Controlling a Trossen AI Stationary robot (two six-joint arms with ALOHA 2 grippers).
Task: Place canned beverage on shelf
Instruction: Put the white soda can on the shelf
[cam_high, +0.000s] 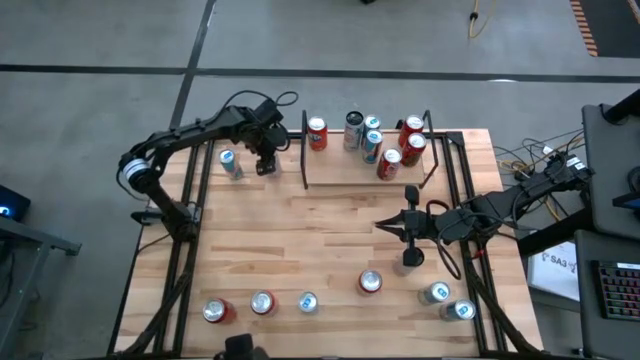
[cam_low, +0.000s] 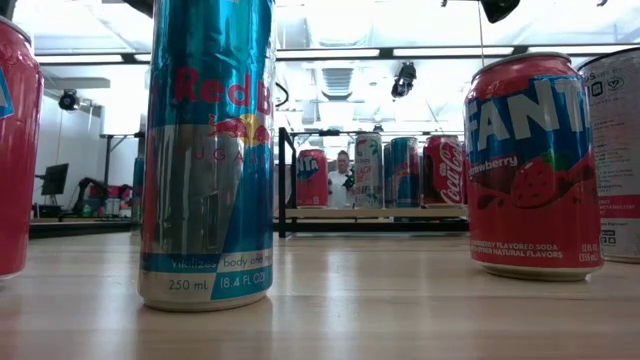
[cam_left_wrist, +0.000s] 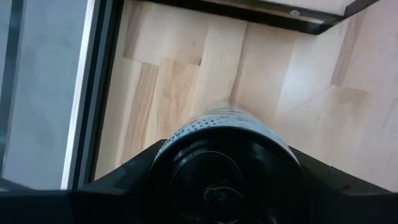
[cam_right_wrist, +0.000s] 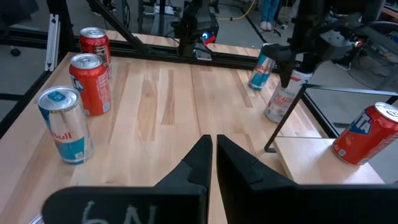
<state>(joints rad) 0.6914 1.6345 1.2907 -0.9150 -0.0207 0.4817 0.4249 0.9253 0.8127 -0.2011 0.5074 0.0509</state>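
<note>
The left arm reaches from the desk's (cam_high: 330, 250) left edge toward the far left corner, elbow bent, wrist turned down. Its left gripper (cam_high: 265, 160) hangs over a white can (cam_right_wrist: 283, 93) that stands on the desk just beside the shelf's (cam_high: 350, 172) left rail. In the right wrist view the dark fingers (cam_right_wrist: 287, 70) come down on both sides of the can's top. In the left wrist view the can's silver rim and dotted wall fill the gap between the fingers. Whether they already press on the can or stand a little off it I cannot tell.

The white can is upright, long axis vertical, top toward the gripper, base on the desk. It is not on the shelf. A blue can (cam_high: 230, 163) stands near it, farther to the left.

The shelf lies along the far edge of the desk. It carries a red can (cam_high: 317, 133) at its left end, then a silver can, two blue ones and three red ones toward its right end.

The right arm waits over the right middle of the desk. It is held high and nearly level and points left. The fingers of the right gripper (cam_right_wrist: 213, 155) are closed together, with nothing between them.

More cans stand along the near edge of the desk, among them a tall blue Red Bull can (cam_low: 207, 150) and a red Fanta can (cam_low: 533, 165).
</note>
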